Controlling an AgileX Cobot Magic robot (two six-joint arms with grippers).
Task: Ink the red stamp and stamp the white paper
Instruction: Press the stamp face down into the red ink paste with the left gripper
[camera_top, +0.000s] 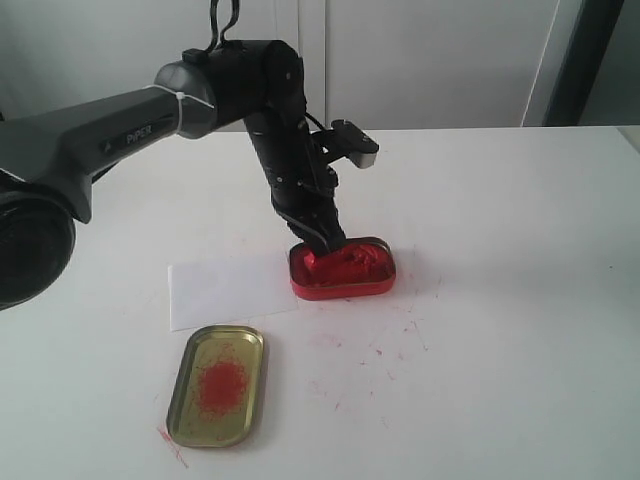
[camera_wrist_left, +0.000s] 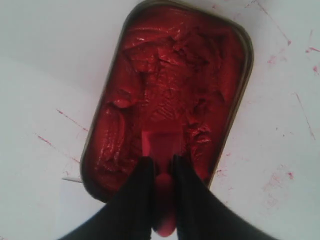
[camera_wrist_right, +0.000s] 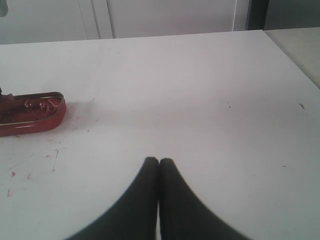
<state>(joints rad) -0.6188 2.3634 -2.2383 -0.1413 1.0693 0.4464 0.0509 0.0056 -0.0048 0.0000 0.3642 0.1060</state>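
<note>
My left gripper (camera_wrist_left: 160, 162) is shut on the stem of the red stamp (camera_wrist_left: 161, 147), whose square face rests down in the red paste of the open ink tin (camera_wrist_left: 170, 75). From the exterior view the left gripper (camera_top: 322, 243) reaches into the left end of that ink tin (camera_top: 345, 270). The white paper (camera_top: 225, 290) lies flat on the table just left of the tin. My right gripper (camera_wrist_right: 159, 161) is shut with nothing in it, over bare table well away from the ink tin (camera_wrist_right: 30, 112). It does not show in the exterior view.
A gold oval lid (camera_top: 216, 385) smeared with red in its middle lies in front of the paper. Red smudges (camera_top: 385, 345) dot the white tabletop (camera_top: 500, 330) around the tin. The table's far edge runs along a pale wall.
</note>
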